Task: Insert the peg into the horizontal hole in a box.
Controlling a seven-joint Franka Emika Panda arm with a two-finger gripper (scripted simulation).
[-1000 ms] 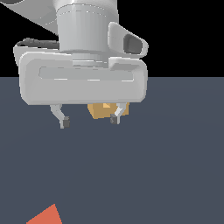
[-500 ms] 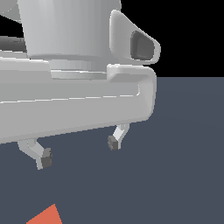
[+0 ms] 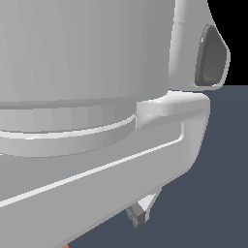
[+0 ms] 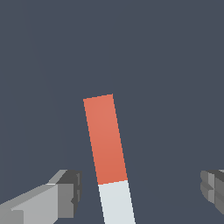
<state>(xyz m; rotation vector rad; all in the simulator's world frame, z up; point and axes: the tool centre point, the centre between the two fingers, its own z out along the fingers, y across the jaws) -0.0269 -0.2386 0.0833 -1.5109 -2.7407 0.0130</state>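
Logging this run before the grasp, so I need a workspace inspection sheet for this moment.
Surface: plain dark grey-blue floor, bare where visible.
Peg: lies flat on the floor, orange-red part and white part, ungrasped, between the fingers.
Box and hole: not in view; the arm body fills the exterior view.
Clutter: nothing seen.
Gripper: open, fingers wide apart either side of the peg, not touching it.
Cables: nothing seen.
Surroundings: black background.

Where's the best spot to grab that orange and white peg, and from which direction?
Come straight down over the peg, which lies flat between the open end effector fingers. Probably grip its long sides near where orange meets white: the bar is slim and straight, so the fingers close squarely across its narrow width.
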